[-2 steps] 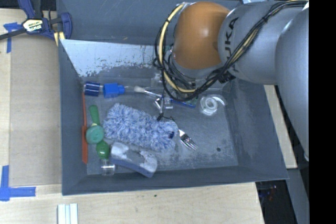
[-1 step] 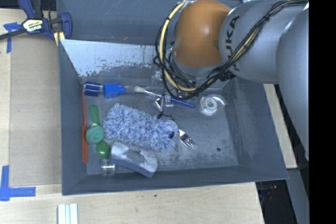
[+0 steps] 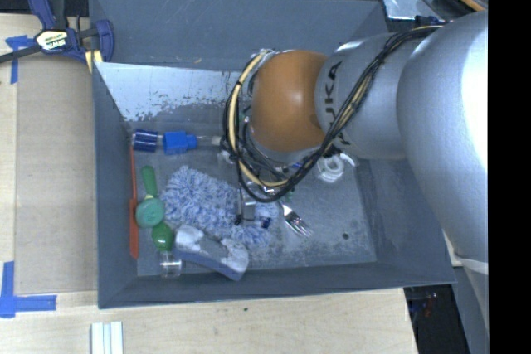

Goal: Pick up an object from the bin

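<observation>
The hand [image 3: 249, 214] hangs low over the 3 o'clock edge of the cloth [image 3: 197, 193], likely placed to pinch it. I cannot tell if it is open or closed. A fork [image 3: 295, 223] lies at the hand's 3 o'clock.

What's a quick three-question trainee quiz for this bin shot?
1. True or false: the orange stick lies along the view's left wall of the bin.
2. The pincer hangs over: A) a red ball, B) the blue fuzzy cloth, C) a yellow cup.
3. Fill in: the metal fork lies to the view's ___ of that cloth.

Key: 1 true; 2 B; 3 right.
</observation>
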`<control>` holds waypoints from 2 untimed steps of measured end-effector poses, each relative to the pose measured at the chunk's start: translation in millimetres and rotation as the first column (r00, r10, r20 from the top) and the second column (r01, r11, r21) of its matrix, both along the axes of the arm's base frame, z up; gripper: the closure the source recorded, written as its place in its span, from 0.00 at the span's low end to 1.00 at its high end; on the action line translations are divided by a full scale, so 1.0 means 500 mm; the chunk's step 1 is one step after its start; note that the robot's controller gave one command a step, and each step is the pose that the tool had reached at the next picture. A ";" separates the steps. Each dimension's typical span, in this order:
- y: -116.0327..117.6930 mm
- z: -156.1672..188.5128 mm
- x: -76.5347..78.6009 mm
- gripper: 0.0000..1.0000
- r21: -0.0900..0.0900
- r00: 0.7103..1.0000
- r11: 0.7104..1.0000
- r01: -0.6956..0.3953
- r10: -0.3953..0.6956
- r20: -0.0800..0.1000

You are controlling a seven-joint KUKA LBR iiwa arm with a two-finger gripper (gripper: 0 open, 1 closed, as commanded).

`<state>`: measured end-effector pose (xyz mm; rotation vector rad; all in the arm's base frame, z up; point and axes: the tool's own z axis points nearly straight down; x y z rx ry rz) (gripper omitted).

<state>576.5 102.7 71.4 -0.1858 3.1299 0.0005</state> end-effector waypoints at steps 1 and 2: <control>0.083 0.083 -0.037 0.00 0.001 1.000 1.000 -0.030 0.030 0.008; 0.106 0.057 -0.030 0.00 -0.003 0.974 0.974 -0.227 0.227 0.007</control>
